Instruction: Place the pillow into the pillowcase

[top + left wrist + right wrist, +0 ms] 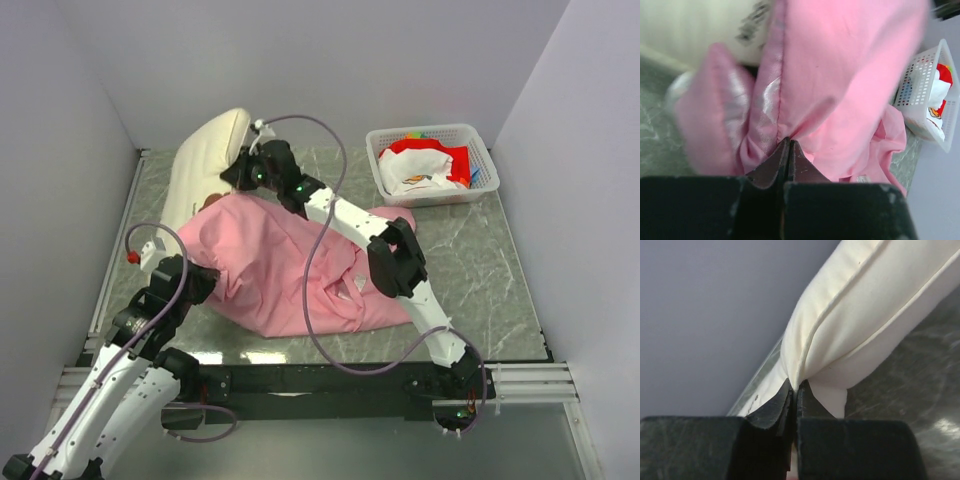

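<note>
The left pincer, nearest the lens, is clenched on a gathered fold of the pink pillowcase at its near-left edge. The pillowcase lies crumpled across the middle of the marbled tabletop. The cream pillow lies at the far left beside the wall, its near end meeting the pillowcase. The right pincer is clamped on its piped edge. A white basket of cloths stands far right, well apart
</note>
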Robot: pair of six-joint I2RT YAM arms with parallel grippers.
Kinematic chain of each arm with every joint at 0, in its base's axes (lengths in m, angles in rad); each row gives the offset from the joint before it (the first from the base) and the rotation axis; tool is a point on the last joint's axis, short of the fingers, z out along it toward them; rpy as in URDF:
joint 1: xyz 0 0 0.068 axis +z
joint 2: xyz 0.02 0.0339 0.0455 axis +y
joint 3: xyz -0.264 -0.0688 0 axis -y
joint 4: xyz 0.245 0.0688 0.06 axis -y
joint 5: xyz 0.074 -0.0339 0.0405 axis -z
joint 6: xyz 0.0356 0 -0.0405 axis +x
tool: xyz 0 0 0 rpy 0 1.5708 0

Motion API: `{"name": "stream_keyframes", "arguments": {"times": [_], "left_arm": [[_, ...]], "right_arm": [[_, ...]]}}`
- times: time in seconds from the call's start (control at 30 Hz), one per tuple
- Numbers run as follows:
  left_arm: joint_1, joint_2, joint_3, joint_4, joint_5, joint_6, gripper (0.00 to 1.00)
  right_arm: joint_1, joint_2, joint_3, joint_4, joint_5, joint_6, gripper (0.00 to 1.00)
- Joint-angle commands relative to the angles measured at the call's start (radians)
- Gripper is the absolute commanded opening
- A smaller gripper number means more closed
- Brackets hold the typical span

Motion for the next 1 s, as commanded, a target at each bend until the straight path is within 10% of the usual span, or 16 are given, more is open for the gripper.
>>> {"name": "stream_keyframes", "arguments": {"times": [0.0, 0.97], "left_arm": [[0.004, -0.024, 0.043, -0.038, -0.020, 0.009, 0.01], [0.004, -0.084, 0.194, -0.186, -0.132, 0.039, 0.01]], "right_arm": [[-0.047, -0.132, 0.114, 0.102, 0.121, -0.104, 0.00], [-0.094, -0.461, 0.013, 0.134, 0.514, -0.589, 0.00]]}}
